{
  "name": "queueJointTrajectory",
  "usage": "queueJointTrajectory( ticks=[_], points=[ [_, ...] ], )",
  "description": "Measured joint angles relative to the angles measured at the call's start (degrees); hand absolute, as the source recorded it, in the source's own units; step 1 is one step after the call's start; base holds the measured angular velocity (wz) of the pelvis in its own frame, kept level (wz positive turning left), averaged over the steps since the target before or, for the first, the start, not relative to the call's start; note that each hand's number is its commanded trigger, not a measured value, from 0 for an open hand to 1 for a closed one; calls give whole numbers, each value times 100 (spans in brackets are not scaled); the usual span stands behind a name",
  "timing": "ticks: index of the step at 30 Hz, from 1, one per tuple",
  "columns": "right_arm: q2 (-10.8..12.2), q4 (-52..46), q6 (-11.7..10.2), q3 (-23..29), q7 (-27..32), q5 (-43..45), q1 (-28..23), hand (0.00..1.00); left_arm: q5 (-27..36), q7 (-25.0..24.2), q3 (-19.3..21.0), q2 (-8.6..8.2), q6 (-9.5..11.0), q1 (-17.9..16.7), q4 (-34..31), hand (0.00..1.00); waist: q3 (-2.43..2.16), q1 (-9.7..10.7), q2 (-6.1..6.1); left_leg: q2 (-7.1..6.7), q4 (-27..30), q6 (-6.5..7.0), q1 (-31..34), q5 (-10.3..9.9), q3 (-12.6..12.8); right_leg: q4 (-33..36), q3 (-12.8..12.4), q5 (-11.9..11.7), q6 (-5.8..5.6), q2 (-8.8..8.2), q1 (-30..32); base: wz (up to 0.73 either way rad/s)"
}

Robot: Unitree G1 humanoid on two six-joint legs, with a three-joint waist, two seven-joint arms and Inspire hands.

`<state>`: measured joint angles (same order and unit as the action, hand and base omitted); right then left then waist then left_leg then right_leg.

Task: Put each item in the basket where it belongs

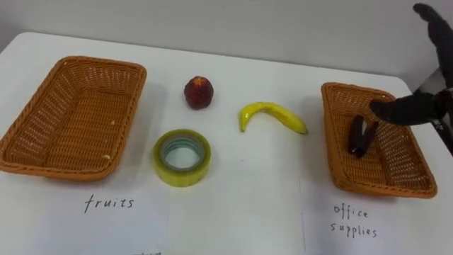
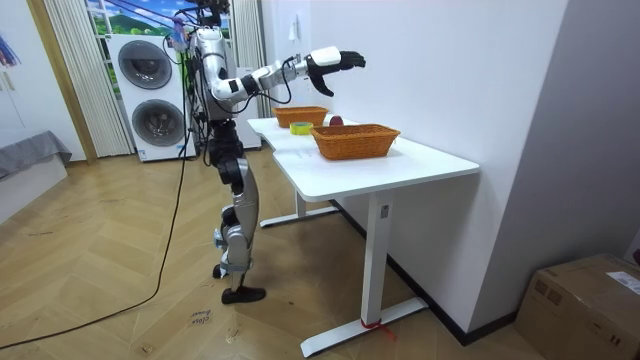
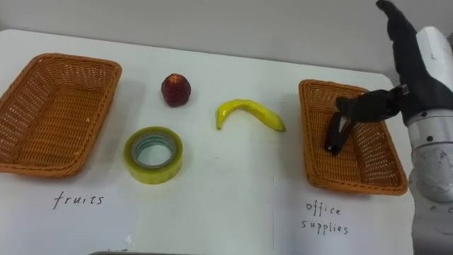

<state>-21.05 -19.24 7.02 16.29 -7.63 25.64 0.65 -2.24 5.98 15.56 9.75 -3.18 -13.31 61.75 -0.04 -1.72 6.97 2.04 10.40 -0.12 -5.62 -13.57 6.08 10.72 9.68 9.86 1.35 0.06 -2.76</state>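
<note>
1. Scanning the left eye view: find the right hand [image 1: 410, 108] above the office supplies basket [image 1: 331, 134], fingers straight and spread wide, holding nothing. Note the black stapler [image 1: 362, 136] lying inside that basket, just below the thumb.
2. Locate the unsorted items on the white table [image 1: 248, 212], between the baskets: peach [image 1: 199, 92], banana [image 1: 272, 113], tape roll [image 1: 164, 168]. Read the fruits basket [image 1: 99, 64] as empty.
3. Check the right eye view for handling. Treat the peach [image 3: 175, 90] as round, soft-skinned and likely to roll; cup from above with light pressure. Take the banana [image 3: 248, 111] at mid-curve; presumably light and easily bruised. Pinch the tape roll [image 3: 152, 173] across its wall, through the centre hole; probably light, stiff and smooth-sided.
4. Confirm in the room view: stance at the table's long edge, right hand [image 2: 335, 62] raised well above the baskets, fingers extended.
</note>
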Motion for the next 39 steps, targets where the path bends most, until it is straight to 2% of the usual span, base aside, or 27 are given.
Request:
queueJointTrajectory(
  ticks=[9,16,24,31,35,39],
  points=[
    [0,-241,-11,-18,55,-551,157,0,34,0,-16,-4,3,-2,15,0,-2,-57,-29,2,7,1,4,-1,-14,-4,134,-9,5,5,-31,2],
    [0,-203,-12,-490,14,-577,157,0,40,89,-137,-10,36,36,16,0,5,-171,-139,6,2,0,23,-1,-90,2,175,-11,8,-12,-30,3],
    [3,-166,-10,-766,-132,-793,240,0,8,91,-261,3,85,23,-34,0,6,-298,-123,-18,43,2,100,0,-154,-15,292,-10,6,-22,-24,6],
    [105,-168,68,-1295,-515,-763,314,0,7,-52,-340,11,47,35,-144,0,8,-503,-62,-40,7,8,119,3,-216,-21,294,-3,-5,-27,-30,3],
    [119,-167,145,-1486,-528,-703,531,0,11,-43,-352,29,-56,25,-162,0,11,-613,-54,-57,36,22,137,12,-314,-16,322,2,-13,-41,-29,8],
    [120,-97,146,-1713,-527,-703,584,0,11,-10,-353,30,-59,36,-157,0,18,-684,-18,-68,65,27,189,15,-365,-5,408,2,-14,-68,-18,11]
  ],
)
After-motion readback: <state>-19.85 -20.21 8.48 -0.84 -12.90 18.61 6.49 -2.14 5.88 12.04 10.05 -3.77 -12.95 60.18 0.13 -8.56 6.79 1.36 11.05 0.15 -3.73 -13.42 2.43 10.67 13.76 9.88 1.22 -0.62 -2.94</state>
